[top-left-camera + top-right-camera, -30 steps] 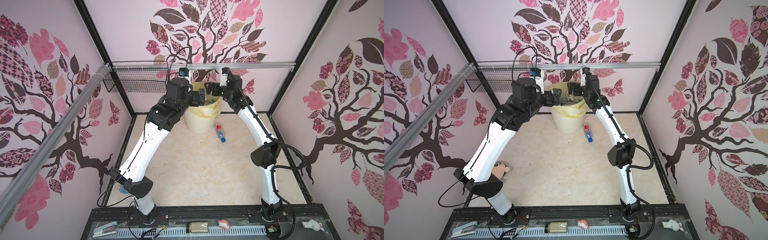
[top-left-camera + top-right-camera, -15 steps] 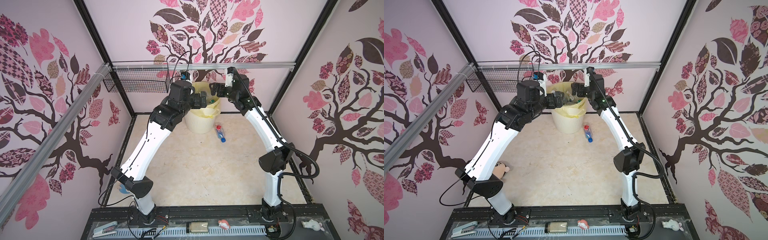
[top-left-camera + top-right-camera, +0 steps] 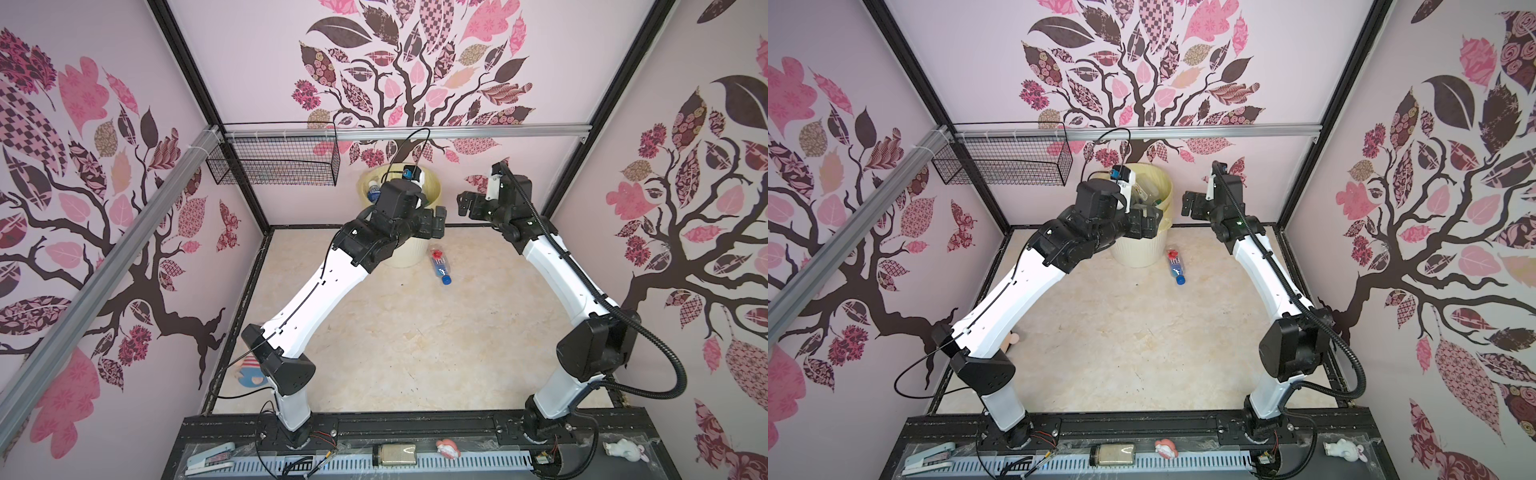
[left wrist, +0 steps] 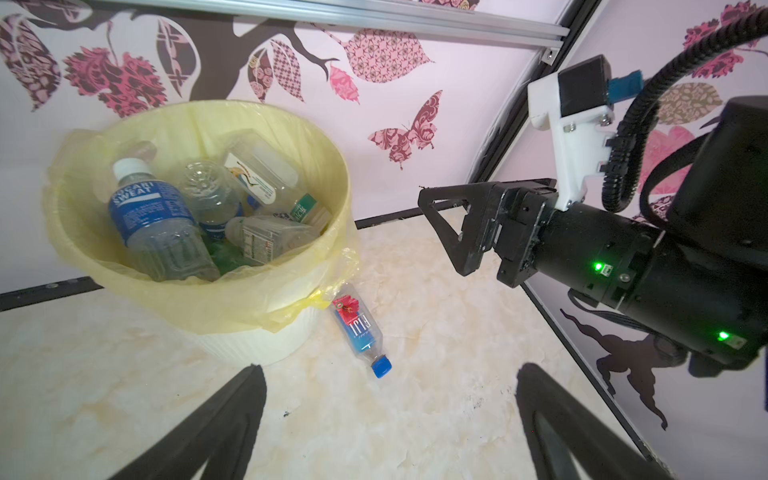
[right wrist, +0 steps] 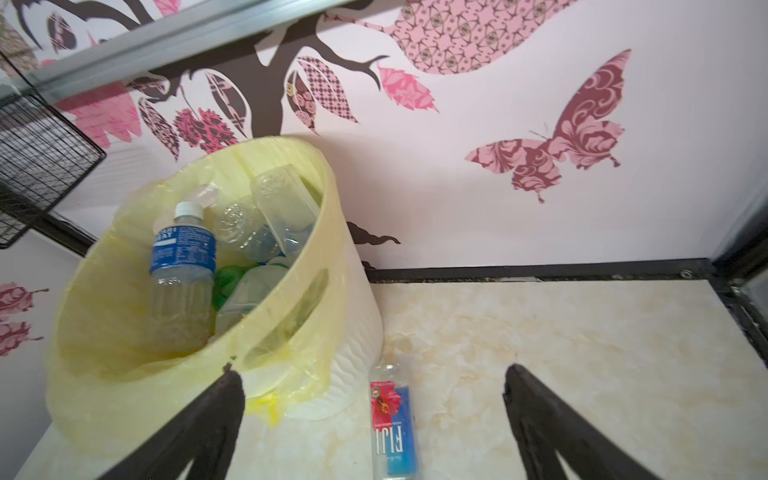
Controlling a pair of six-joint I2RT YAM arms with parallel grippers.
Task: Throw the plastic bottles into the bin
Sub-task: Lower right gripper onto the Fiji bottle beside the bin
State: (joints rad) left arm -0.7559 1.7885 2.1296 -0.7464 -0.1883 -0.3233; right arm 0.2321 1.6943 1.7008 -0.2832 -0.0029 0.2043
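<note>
Aim for the one plastic bottle (image 3: 441,266) outside the bin (image 3: 411,253): flat on the floor (image 3: 395,332), just beside the bin's foot at about 4 o'clock from it in a top view, blue cap toward 5 o'clock, butt end tucked under the overhang of the yellow bag (image 4: 249,299). Touching the ribbed wall or only near it: cannot tell. Inside, the other bottles (image 4: 160,224) already heaped close to the rim.

Probably best taken with the right gripper (image 3: 466,204), raised at roughly 1 o'clock of the bottle, jaws spread wide, nothing between them. Left gripper (image 3: 437,222) likewise wide and empty, hanging by the rim at 3 o'clock of the bin.

Descend straight over the labelled middle with the jaws turned across the long axis. Favour the cap half, away from wall and loose film, to avoid snagging the bag. Close gently: thin clear body, likely to roll or squirt aside on smooth stone. Lift well above the rim before crossing toward 10 o'clock; release over the centre to avoid a bounce off the high heap. Keep the left arm out of that path.
</note>
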